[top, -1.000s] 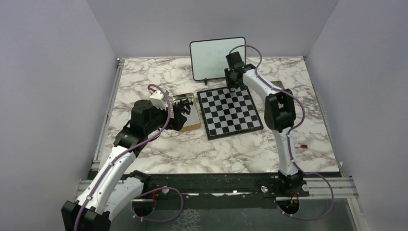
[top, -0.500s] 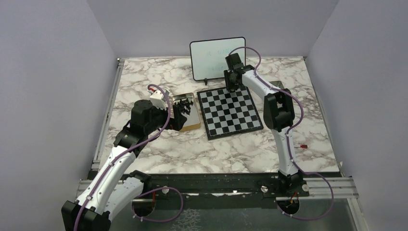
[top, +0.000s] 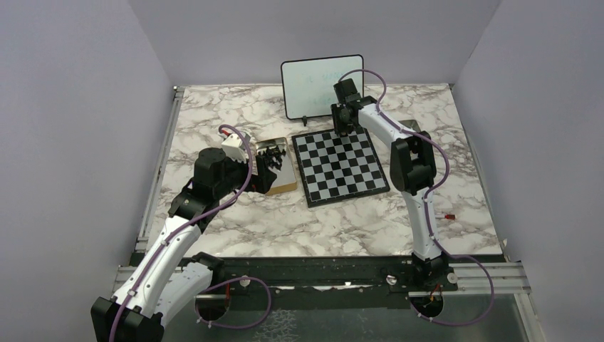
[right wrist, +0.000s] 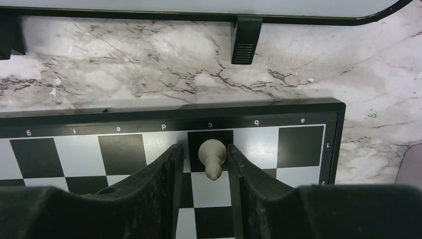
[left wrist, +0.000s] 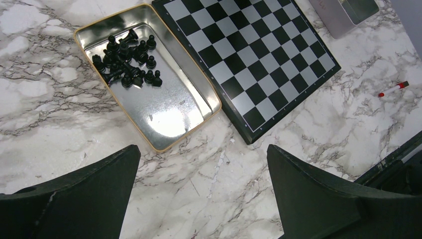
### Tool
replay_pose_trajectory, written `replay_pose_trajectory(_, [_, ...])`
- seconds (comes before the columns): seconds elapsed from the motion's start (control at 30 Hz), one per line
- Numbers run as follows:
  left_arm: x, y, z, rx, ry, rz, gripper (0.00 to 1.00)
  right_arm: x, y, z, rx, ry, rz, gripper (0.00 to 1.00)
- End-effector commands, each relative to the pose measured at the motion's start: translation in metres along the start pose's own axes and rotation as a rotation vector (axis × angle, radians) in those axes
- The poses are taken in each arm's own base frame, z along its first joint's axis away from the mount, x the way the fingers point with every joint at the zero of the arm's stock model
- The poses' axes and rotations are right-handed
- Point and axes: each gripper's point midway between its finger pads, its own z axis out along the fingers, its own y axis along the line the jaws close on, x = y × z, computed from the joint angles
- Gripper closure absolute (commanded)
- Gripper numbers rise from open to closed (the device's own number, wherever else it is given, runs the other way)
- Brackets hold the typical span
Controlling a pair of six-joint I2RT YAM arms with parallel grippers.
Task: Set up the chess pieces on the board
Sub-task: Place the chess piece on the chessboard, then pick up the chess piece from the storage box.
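At the far edge of the board [top: 340, 165], right of its middle, my right gripper [right wrist: 203, 149] hangs low over the last row of squares. One pale piece [right wrist: 212, 155] stands upright between my fingers [right wrist: 164, 174], on the dark square marked c in the row marked 1. My fingers are parted around it rather than pinching it. A strip of the dark square shows between the left finger and the piece, while the right finger sits just beside its base, and I cannot tell whether that one touches. No other chessman stands on the board in any view.

Just beyond the board's far border, the whiteboard [top: 322, 85] stands on its black feet on the marble table [top: 285, 221].

Left of the board and just beside it lies an open metal tin [left wrist: 164, 119], its long side running along the board's left edge. The black pieces [left wrist: 127, 62] lie heaped in the tin's far end, some upright and some tipped over, and the near end shows bare metal.

My left gripper [left wrist: 201, 199] hovers above the table near the tin's near end, fingers spread as wide as they go and holding nothing.

A small red pen [left wrist: 393, 89] lies on the marble well to the right of the board.
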Motion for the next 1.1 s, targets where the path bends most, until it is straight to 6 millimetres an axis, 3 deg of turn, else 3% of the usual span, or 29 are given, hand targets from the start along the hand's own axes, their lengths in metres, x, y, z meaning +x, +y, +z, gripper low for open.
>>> replay_pose_trajectory(0.0, [-0.001,0.001,-0.001,-0.003,-0.021,0.011,0.01,0.015,-0.002,0.003,0.015,0.05,-0.006,0.57])
replay_pose_trajectory(0.27, [0.0,0.001,-0.001,-0.005,-0.018,0.011,0.01,-0.011,0.002,-0.023,-0.017,-0.017,-0.006,0.44])
replay_pose_trajectory(0.53, [-0.001,0.001,-0.002,-0.006,-0.021,0.011,0.01,-0.03,-0.011,-0.082,0.007,-0.101,-0.001,0.47])
replay_pose_trajectory(0.77, [-0.001,0.0,-0.002,-0.001,-0.021,0.01,0.01,-0.038,-0.054,-0.125,0.121,-0.196,0.044,0.6])
replay_pose_trajectory(1.07, [-0.002,-0.001,-0.003,0.0,-0.028,0.011,0.01,-0.016,-0.132,-0.128,0.245,-0.177,0.154,0.69])
